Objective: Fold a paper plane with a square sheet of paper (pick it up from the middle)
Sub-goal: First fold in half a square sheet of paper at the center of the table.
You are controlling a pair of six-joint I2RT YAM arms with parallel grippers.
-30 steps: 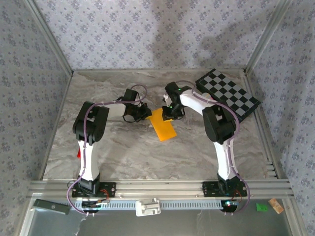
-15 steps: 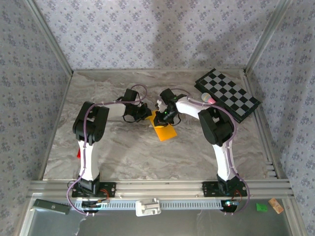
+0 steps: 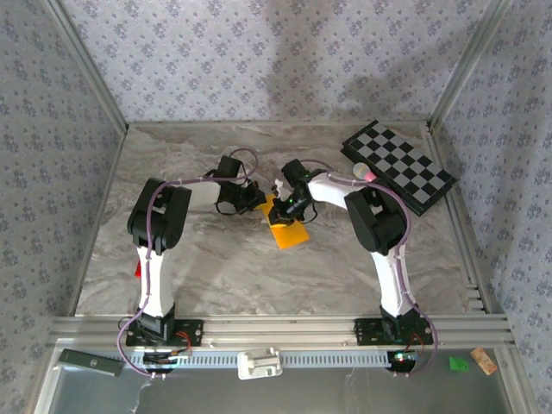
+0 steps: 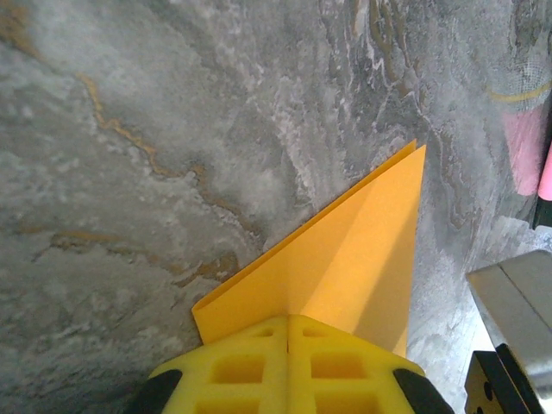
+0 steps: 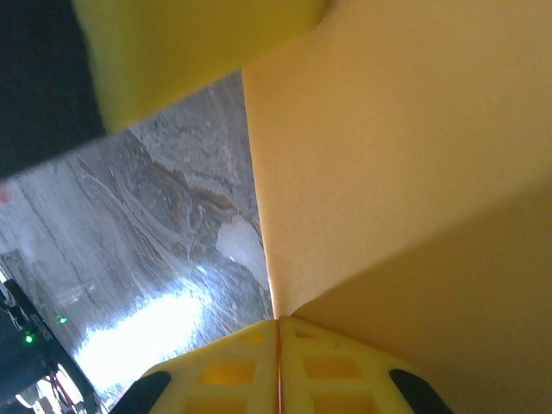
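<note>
Nearest, a small red block (image 3: 138,269) is lying at about 8 o'clock on the marble table (image 3: 224,285). Further in, near the centre, the folded orange-yellow paper (image 3: 288,228) is being worked on by both grippers. The left gripper (image 3: 256,201) is pinching its 10 o'clock edge, jaws closed on it. The right gripper (image 3: 288,207) is pressing along its left edge, about midway down, jaws shut. Farthest, at 2 o'clock, the checkered board (image 3: 398,164) is lying flat.
</note>
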